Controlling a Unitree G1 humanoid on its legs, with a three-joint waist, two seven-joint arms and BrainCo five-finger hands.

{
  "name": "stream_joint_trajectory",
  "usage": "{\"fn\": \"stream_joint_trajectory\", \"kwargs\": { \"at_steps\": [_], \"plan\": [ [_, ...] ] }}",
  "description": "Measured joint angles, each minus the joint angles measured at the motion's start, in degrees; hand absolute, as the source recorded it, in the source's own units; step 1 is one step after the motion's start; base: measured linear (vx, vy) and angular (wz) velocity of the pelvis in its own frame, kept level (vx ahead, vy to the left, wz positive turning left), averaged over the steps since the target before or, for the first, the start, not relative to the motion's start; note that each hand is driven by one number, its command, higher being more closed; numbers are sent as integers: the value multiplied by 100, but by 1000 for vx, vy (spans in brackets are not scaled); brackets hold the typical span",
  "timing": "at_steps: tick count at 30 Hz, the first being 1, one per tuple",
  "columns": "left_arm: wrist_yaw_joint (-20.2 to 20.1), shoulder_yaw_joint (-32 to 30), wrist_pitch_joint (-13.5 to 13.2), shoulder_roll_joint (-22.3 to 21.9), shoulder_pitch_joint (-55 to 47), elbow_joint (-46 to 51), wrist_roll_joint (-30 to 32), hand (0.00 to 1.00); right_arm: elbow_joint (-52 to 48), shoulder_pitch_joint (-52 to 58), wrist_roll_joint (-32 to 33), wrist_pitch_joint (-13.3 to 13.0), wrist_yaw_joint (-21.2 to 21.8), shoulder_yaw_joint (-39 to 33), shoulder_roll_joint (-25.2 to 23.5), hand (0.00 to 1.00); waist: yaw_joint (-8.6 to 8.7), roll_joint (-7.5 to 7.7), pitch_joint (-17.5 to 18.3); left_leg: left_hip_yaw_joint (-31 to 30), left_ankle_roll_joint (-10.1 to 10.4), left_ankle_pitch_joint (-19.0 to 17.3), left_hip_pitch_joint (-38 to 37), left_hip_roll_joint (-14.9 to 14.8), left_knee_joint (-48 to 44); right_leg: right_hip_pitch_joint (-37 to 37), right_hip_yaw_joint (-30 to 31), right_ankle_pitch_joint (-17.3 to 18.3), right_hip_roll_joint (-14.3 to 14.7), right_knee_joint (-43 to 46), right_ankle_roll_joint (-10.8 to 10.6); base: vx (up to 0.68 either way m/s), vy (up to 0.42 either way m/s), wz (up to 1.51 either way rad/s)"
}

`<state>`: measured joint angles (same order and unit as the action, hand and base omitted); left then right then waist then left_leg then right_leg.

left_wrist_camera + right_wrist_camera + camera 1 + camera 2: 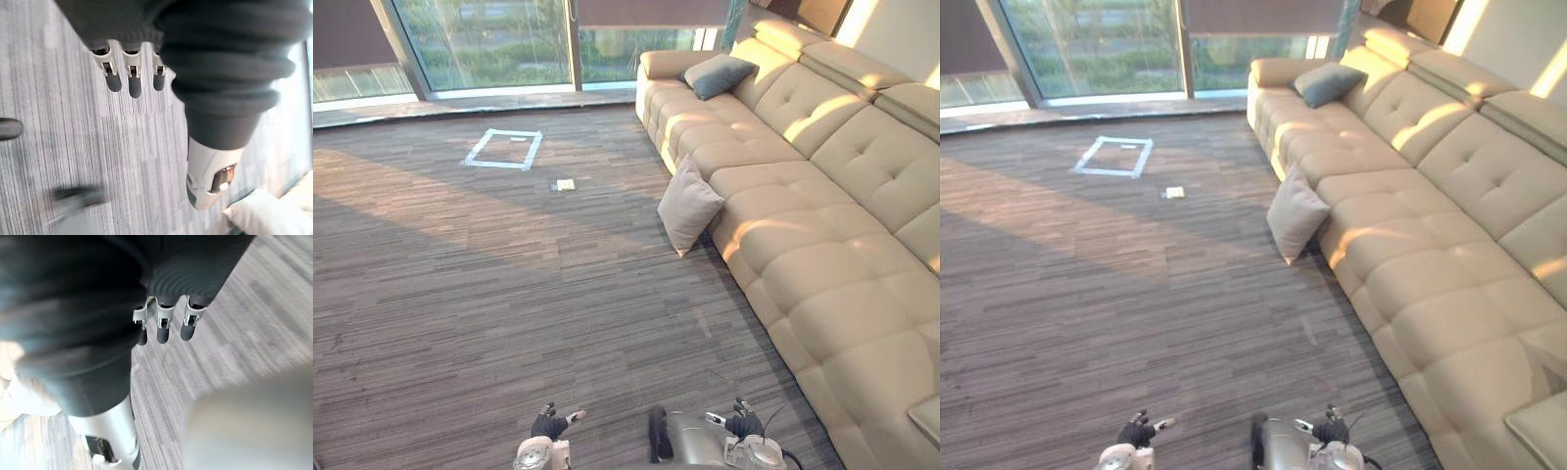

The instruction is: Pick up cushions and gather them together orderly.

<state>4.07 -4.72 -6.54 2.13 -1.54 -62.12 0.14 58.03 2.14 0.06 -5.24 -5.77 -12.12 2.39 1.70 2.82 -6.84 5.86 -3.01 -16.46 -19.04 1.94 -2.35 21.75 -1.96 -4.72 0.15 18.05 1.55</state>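
Overhead, beige cushion (688, 206) against sofa (822, 225).

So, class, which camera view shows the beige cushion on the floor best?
The left eye view: the beige cushion shows whole, leaning against the sofa. The right eye view shows it just as well. The wrist views face the floor.

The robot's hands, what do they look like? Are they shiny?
Yes, partly! The left hand and the right hand look the same. Each has short silver fingers with rounded dark tips, lined up in a row. A chunkier silver thumb sits apart from them. A dark ribbed cover, like a squishy sleeve, wraps the back of the hand and the wrist.
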Motion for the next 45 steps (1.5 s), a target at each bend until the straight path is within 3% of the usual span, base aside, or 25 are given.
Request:
{"fn": "stream_joint_trajectory", "kwargs": {
  "at_steps": [2, 3, 4, 5, 6, 8, 10, 13, 14, 16, 17, 18, 20, 23, 26, 27, 30, 32, 33, 34, 35, 37, 41, 43, 45],
  "plan": [
    [-52, -132, -7, -123, 24, 45, 90, 0, 14, -4, -9, 25, -4, -138, 21, 0, -121, -216, -23, -210, 101, 55, 146, -208, -737, -123, -123, 400, 62, 385, 240, 618, -163, 29],
    [-53, -304, -20, -163, 30, 87, 99, 0, -45, 5, -12, 32, -2, -108, 33, 0, -103, -259, -33, -246, 392, 159, 523, -262, -1821, -298, -231, 687, 63, 487, 271, 592, -164, 24],
    [-53, -477, -12, -216, 29, 132, 99, 0, -95, 18, -12, 64, 1, -41, 34, 0, -115, -343, -40, -256, 926, 489, 1154, -415, -3257, -555, -274, 896, 100, 429, 326, 720, -171, 20],
    [-51, -592, -14, -269, 9, 224, 97, 0, -104, 12, -12, 71, -1, 21, 36, 0, -135, -403, -51, -224, 1212, 747, 1583, -624, -4260, -760, -275, 1021, 164, 365, 392, 725, -129, 5],
    [-45, -720, -18, -299, -16, 357, 89, 0, -94, 9, -18, 110, -4, 134, 2, 0, -189, -476, -92, 2, 1127, 698, 2019, -956, -5279, -1162, -267, 1186, 283, 267, 463, 598, -80, -9],
    [-37, -723, -19, -279, -81, 560, 76, 0, -90, 21, -17, 142, -8, 227, -10, 0, -262, -416, -126, 318, 840, 478, 2488, -1237, -5767, -1871, -172, 1396, 313, -3, 497, 494, -42, -25],
    [-32, -728, -50, -305, -155, 775, 28, 0, -93, 20, -12, 144, -5, 331, -37, 0, -401, -368, -121, 642, 688, 205, 2824, -1286, -5311, -2369, 128, 1490, 267, -361, 470, 472, 30, -65],
    [-32, -725, -68, -317, -162, 809, -36, 0, -88, -46, -12, 140, -5, 327, -81, 0, -515, -364, -113, 788, 672, 168, 3265, -1072, -3104, -2865, 613, 1646, 1, -828, 262, 496, 166, -77],
    [-25, -703, -76, -311, -160, 798, -44, 0, -50, -12, -14, 148, -13, 321, -77, 0, -514, -382, -115, 611, 817, 608, 3358, -903, -1749, -3054, 805, 1799, -146, -986, 173, 521, 268, -60],
    [-1, -626, -84, -292, -190, 788, -46, 0, 59, 9, -17, 162, -32, 326, 0, 0, -532, -467, -60, 416, 1014, 1173, 3531, -905, -930, -3289, 1007, 1940, -218, -1176, -11, 571, 342, -63],
    [38, -470, -110, -218, -194, 715, -75, 0, 206, 11, -19, 180, -58, 323, 22, 0, -562, -403, -7, 480, 830, 1820, 3520, -881, -1078, -3497, 1171, 2031, -338, -1282, -107, 628, 389, -53],
    [52, -415, -135, -47, -189, 638, -86, 0, 333, 19, -20, 180, -74, 318, -46, 0, -557, -202, 134, 621, 575, 1716, 3483, -680, -1104, -3528, 1265, 2035, -566, -1230, -130, 747, 425, -40],
    [69, -413, -148, 73, -178, 542, -105, 0, 365, 85, -33, 179, -74, 262, -163, 0, -523, -3, 228, 812, 244, 1491, 3453, -524, -1350, -3197, 1490, 1883, -715, -515, -339, 646, 325, -19],
    [98, -350, -94, 107, -204, 395, -157, 0, 331, 96, -236, 156, -69, 113, -130, 0, -535, -96, 155, 934, -2, 1103, 2709, -426, -1176, -2465, 1699, 1404, -540, 1680, -1139, 456, 234, -31],
    [114, -328, -35, 2, -179, 322, -144, 0, 104, 178, -235, 116, -67, 165, 0, 0, -515, -273, 54, 1127, 57, 675, 1599, -364, -747, -1840, 1203, 1907, -459, 3018, -707, 405, 205, -43],
    [109, -326, -34, -28, -172, 297, -142, 0, 20, 192, -235, 115, -64, 175, 5, 0, -465, -309, 65, 1184, 56, 597, 1306, -364, -571, -1556, 865, 2081, -407, 3006, -538, 282, 102, -21],
    [70, -318, -33, -71, -49, 291, -140, 0, -57, 164, -217, 68, -35, 160, -34, 0, -383, -237, 76, 1230, 155, 339, 892, -443, -346, -814, 271, 2203, -97, 2024, -441, 368, 7, -11],
    [57, -245, -29, -67, -14, 204, -126, 0, -45, 111, -213, 56, -31, 154, -30, 0, -304, -185, 80, 1241, 267, 229, 642, -468, -192, -535, 171, 1796, 116, 973, -442, 438, -50, 1],
    [48, -115, -29, -14, -32, 117, -76, 0, -23, 99, -203, 53, -27, 154, -31, 0, -223, -121, 103, 1208, 351, 226, 457, -392, -36, -530, 70, 1065, 179, 260, -300, 528, -48, 21],
    [26, -22, -20, 31, -52, -24, -16, 0, 38, 91, -180, 44, -29, 102, 10, 0, -146, -170, 139, 1023, 388, 214, 256, -420, 13, -642, -7, 823, 240, 270, 109, 531, -39, 17],
    [-2, -1, -22, 6, -44, -64, -11, 0, 77, 80, -187, 47, -35, 85, 30, 0, -140, -231, 177, 913, 429, 248, 250, -508, -67, -693, -48, 909, 268, 326, 175, 533, -75, 5],
    [-61, -94, -24, -68, -31, -39, -12, 0, 132, 49, -174, 46, -23, -40, 5, 0, -168, -273, 173, 681, 565, 323, 349, -556, -490, -746, -63, 1177, 270, 495, 270, 483, -135, -6],
    [-64, -625, -39, -319, -95, 349, -16, 0, -45, 149, -180, 84, -22, 166, 1, 0, -234, -415, 114, 400, 1285, 472, 1833, -1039, -4241, -1640, 154, 1378, 409, -88, 414, 406, -71, -17],
    [-58, -758, -41, -397, -183, 521, -19, 0, -95, 126, -167, 93, -18, 207, 2, 0, -251, -487, 78, 480, 1032, 231, 2172, -1223, -4885, -2043, 451, 1481, 525, -267, 464, 344, 61, -74],
    [-52, -850, -53, -412, -256, 689, -23, 0, -98, 148, -164, 125, -17, 224, -27, 0, -409, -479, 80, 875, 648, -71, 2471, -1322, -4556, -2454, 1086, 1646, 523, -452, 474, 234, 140, -134]
  ]
}}
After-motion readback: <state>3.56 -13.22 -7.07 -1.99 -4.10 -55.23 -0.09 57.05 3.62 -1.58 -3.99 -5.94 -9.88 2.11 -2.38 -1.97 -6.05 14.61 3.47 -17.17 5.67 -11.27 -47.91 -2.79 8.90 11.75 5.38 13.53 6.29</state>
